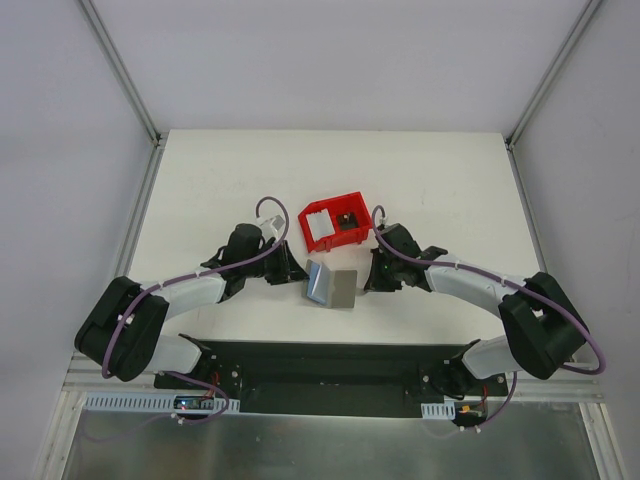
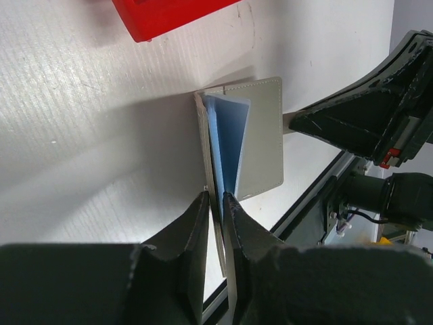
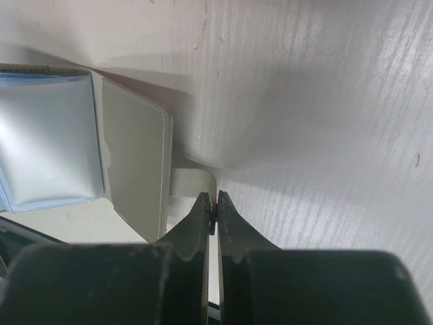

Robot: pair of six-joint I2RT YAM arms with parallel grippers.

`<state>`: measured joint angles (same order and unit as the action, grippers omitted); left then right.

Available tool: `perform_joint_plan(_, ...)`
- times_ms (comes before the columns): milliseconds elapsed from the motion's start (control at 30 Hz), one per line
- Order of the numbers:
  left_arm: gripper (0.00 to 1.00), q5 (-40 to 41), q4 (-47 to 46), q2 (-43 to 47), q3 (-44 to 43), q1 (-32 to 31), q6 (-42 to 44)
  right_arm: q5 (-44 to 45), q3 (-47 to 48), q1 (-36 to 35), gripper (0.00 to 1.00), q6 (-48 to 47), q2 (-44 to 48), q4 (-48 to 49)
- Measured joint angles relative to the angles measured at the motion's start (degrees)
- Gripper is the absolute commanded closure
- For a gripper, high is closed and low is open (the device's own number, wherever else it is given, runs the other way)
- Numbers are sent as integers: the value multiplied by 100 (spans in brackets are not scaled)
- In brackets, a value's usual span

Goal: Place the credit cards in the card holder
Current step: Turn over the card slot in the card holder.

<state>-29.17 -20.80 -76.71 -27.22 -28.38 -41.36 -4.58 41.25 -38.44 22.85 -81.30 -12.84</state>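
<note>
The card holder [image 1: 333,286] stands open on the table between both arms, grey covers outside and light blue sleeves [image 2: 227,145] inside. My left gripper [image 2: 215,198] is shut on the thin edge of its left cover. My right gripper [image 3: 216,202] is shut on the holder's closing strap [image 3: 191,181], which sticks out from the right cover [image 3: 135,159]. The credit cards look like a white patch [image 1: 322,232] and a dark patch [image 1: 347,221] inside the red bin; they are too small to tell apart.
The red open-topped bin [image 1: 352,199] sits tilted just behind the card holder, close to both gripper tips. Its corner shows at the top of the left wrist view [image 2: 169,15]. The black base rail [image 1: 320,365] runs along the near table edge.
</note>
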Motion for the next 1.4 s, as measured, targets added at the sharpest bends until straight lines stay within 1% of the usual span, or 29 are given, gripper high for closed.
perform_joint_plan(133,88,-37,0,4,0,0,0,-9,0,0,100,0,0,-2)
perform_joint_plan(267,84,-39,0,48,0,0,0,-26,11,0,100,0,-4,-11)
perform_joint_plan(333,86,-44,0,66,0,0,0,-31,33,0,99,-2,-13,-22)
perform_joint_plan(467,100,-46,0,68,0,20,2,-39,46,0,100,0,-15,-28)
perform_joint_plan(667,100,-46,7,68,0,37,2,-42,57,0,100,-2,-15,-46)
perform_joint_plan(800,100,-46,26,68,-2,37,4,-42,61,0,89,-15,-15,-50)
perform_joint_plan(900,100,-42,105,70,-13,37,20,-46,127,0,77,-83,-13,-122)
perform_joint_plan(1000,100,-17,442,70,-157,37,31,-50,337,0,65,-186,42,-238)
perform_joint_plan(1100,100,26,636,85,-264,35,33,-46,588,7,62,-273,273,-328)
perform_joint_plan(1267,100,138,833,181,-293,20,22,-107,968,-11,61,-271,601,-190)
perform_joint_plan(1300,100,162,855,210,-293,13,17,-116,1029,-39,63,-254,603,-136)
perform_joint_plan(1367,100,247,896,260,-293,-20,-4,-157,1156,-140,70,-232,503,-57)
perform_joint_plan(1400,100,271,918,284,-293,-39,-13,-192,1222,-212,72,-221,417,-20)
